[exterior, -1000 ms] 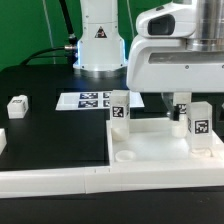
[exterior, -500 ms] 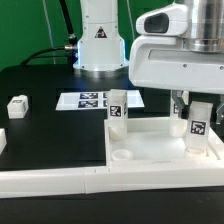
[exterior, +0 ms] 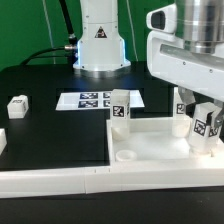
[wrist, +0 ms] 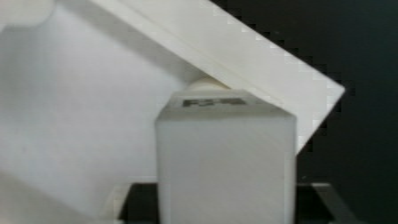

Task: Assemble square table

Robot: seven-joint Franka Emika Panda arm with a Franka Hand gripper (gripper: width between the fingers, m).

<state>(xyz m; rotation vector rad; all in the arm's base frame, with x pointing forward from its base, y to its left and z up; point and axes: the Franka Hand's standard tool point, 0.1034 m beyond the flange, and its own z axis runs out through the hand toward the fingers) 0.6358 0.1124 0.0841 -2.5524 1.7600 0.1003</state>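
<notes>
Black table, end effector clasping tagged leg post

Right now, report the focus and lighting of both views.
Exterior view: evenly lit, with the marker board and the mid-frame leg post fairly sharp; the near white arm is soft and washed out. Wrist view: a close leg post fills much of the frame, soft and low in contrast, white on a pale background, its tag too blurred to read.

White square top, upright leg posts
</notes>
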